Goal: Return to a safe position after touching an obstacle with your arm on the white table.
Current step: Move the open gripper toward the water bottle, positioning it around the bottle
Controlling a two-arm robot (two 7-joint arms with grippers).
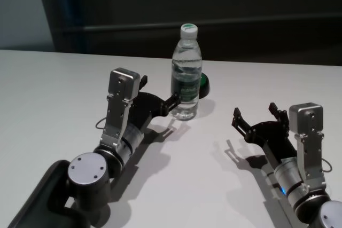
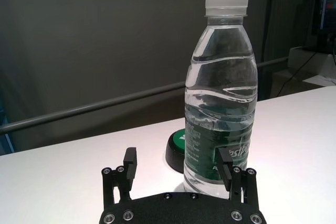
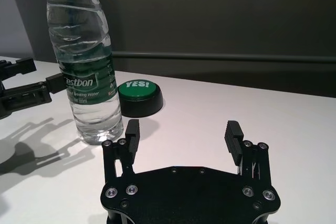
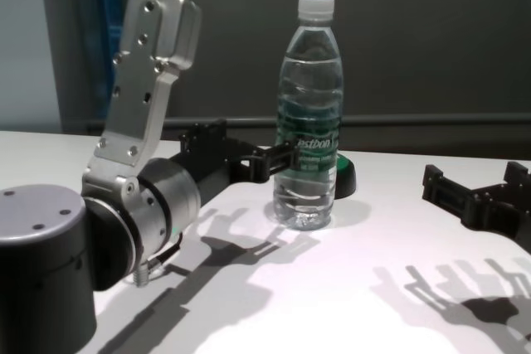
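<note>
Background: dark wall panels with a horizontal rail run behind the white table, and a pale strip of wall shows at the far left.
Surface: smooth, plain white, marked only by the shadows of the arms and the bottle.
Obstacle: the clear water bottle stands upright near the middle of the table, white cap on, water filling most of it, a dark green label around its lower half.
Puck: a low black button with a green top reading "YES!" sits just behind the bottle toward the robot's right, partly hidden by it in the head view.
Left gripper: it reaches low over the table toward the bottle from the robot's left, fingers spread apart and holding nothing. One fingertip lies against the bottle's label side in the chest view; the other finger stands clear of the bottle. The bottle is beside the gripper, not between its fingers.
Left arm: its silver bracket rises above the wrist, with the elbow joint close to the camera.
Right gripper: it hovers low over the table's right part, well apart from the bottle, fingers wide apart and empty.
</note>
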